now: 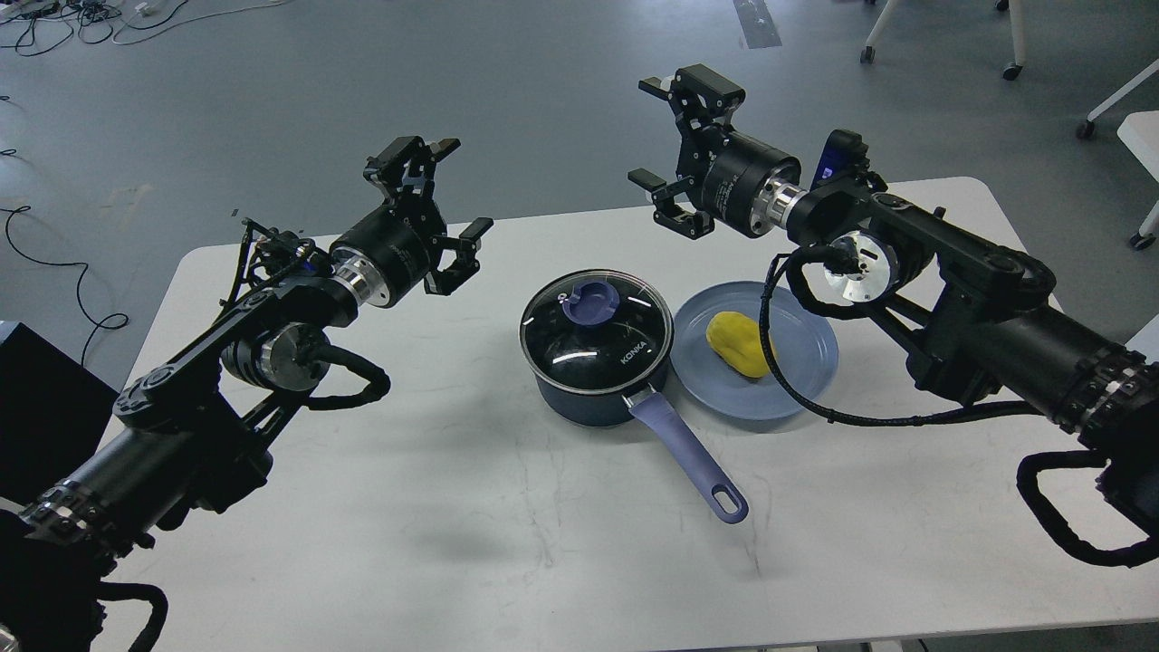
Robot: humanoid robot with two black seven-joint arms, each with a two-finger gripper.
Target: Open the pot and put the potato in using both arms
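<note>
A dark blue pot (593, 398) with a purple handle (688, 457) stands at the table's middle, closed by a glass lid (596, 326) with a purple knob (589, 301). A yellow potato (738, 344) lies on a blue plate (797, 380) right of the pot. My left gripper (462, 190) is open and empty, raised to the left of the pot. My right gripper (654, 134) is open and empty, raised behind the pot and plate.
The white table (507, 525) holds the pot and plate. Its far edge runs just behind the grippers. Cables lie on the grey floor at left, chair legs at the far right.
</note>
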